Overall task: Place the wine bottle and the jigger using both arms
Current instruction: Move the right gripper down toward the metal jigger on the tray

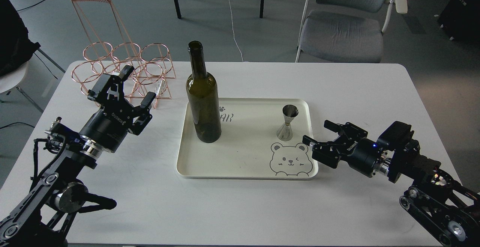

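The dark green wine bottle [203, 100] stands upright at the left end of the cream tray [240, 168]. The silver jigger [288, 122] stands upright near the tray's right edge, above a printed bear face. My left gripper [137, 85] is open and empty, left of the tray, in front of the wire rack. My right gripper [318, 132] is open and empty, low over the table at the tray's right edge, a short way right of the jigger and apart from it.
A copper wire bottle rack [123, 68] stands at the table's back left, behind my left gripper. A grey office chair [347, 21] stands behind the table. The white table [240, 209] ends close behind the rack and the bottle.
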Robot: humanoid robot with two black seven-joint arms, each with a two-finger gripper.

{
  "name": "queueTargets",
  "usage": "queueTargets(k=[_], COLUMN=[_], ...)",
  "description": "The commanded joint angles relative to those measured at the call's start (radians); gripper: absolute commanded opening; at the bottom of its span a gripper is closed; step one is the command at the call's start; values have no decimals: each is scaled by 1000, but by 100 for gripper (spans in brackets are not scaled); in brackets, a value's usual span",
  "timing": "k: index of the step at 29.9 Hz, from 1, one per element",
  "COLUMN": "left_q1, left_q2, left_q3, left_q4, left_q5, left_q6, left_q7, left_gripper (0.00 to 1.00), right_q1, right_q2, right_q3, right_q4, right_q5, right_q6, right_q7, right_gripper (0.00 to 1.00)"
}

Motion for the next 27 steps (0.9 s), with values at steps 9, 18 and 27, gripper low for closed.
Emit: queueTargets(k=[9,18,27], left_q1=[-1,-3,-9], left_q2=[4,5,11], left_q3=[-10,-10,-10], left_q4=[0,0,-1], left_q5=[2,2,2], left_q6=[-1,-1,-1], left_q7=[0,0,0], left_gripper=[98,98,98], right_q1=[87,150,178], right_q2=[84,162,193], right_q3=[-36,-93,-116], right_q4=[-120,-233,-273], right_q5=[0,0,0], right_q6=[11,-2,-39], right_q7=[0,0,0], right_gripper=[99,93,84])
